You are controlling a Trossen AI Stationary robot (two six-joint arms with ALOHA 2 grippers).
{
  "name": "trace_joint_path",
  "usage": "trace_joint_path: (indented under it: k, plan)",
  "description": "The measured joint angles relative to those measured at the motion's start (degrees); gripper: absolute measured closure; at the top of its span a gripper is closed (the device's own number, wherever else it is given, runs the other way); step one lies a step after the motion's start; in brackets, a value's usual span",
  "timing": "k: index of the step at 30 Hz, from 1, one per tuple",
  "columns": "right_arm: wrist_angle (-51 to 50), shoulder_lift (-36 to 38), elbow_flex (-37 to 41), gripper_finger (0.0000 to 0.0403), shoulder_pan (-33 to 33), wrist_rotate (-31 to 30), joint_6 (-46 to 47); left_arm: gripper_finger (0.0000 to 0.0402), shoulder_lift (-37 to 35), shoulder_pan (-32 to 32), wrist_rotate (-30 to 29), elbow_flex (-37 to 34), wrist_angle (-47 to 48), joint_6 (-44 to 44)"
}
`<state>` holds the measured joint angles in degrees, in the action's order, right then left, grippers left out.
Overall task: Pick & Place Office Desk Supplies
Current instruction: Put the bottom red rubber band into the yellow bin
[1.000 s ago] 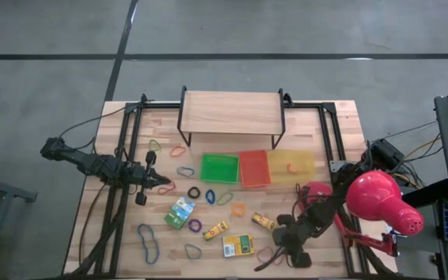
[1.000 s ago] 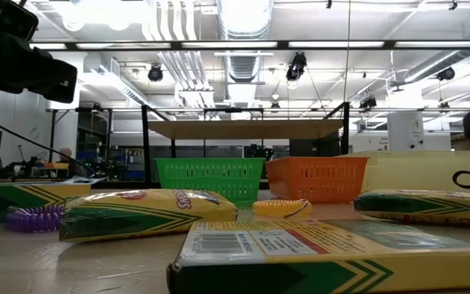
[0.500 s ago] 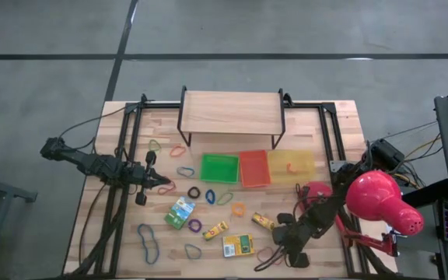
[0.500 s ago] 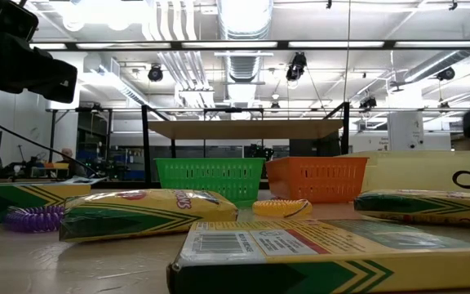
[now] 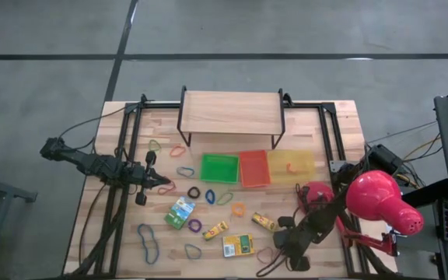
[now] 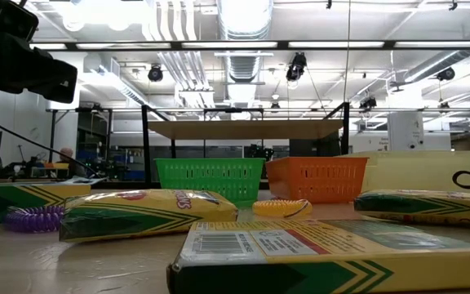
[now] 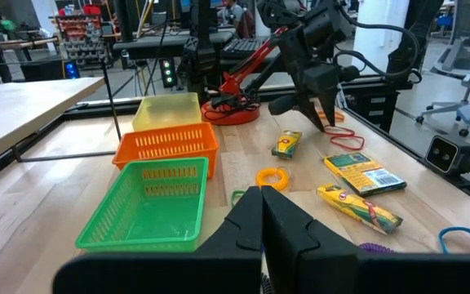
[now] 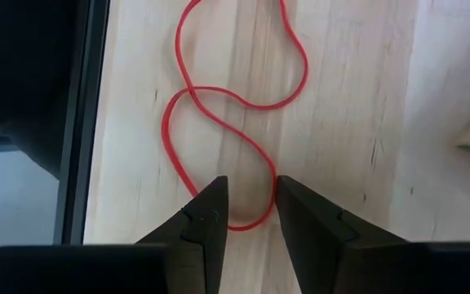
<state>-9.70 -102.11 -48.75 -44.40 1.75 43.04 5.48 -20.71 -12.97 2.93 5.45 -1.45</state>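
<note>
A red rubber band lies in a twisted figure-eight on the wood near the table's front right. My right gripper points steeply down over it, open, one fingertip on each side of the band's near loop. My left gripper hovers shut at the table's left, holding nothing; its shut fingers fill the bottom of the left wrist view. Printed boxes and other coloured bands lie flat on the table. My right gripper stands with its fingers astride the near loop of the red band, coming from above. The band lies flat and slack on the table. Whether the fingertips touch it, I cannot tell.
Green, orange and yellow trays stand in a row mid-table, behind them a wooden shelf. A red desk lamp stands over the right edge beside my right arm. The table's black frame rail runs close beside the band.
My right gripper has sunk toward the table, a little nearer the front edge, down onto the red band. The band and the other things have stayed where they were.
</note>
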Motion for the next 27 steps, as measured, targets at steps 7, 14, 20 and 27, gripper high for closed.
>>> trace_joint_path:
  k: [7, 14, 20, 27]
  plan:
    - [-0.19, -0.01, 0.07, 0.0345, -0.02, -2.86, 0.01, 0.0400, 0.00, 0.00, -0.01, 0.00, 0.00, 0.02]
    - [-0.60, -0.06, 0.13, 0.0392, 0.02, -3.45, 0.03, 0.0400, 0.00, 0.00, -0.01, 0.00, 0.01, 0.02]
    - [-0.84, 1.43, 0.21, 0.0394, 0.04, -3.38, 0.05, 0.0400, 0.00, 0.00, -0.02, 0.01, 0.00, 0.01]
    - [-7.88, 8.37, 0.35, 0.0394, 0.25, -3.74, 4.62, 0.0400, 0.00, 0.00, -0.01, -0.01, 0.00, 0.00]
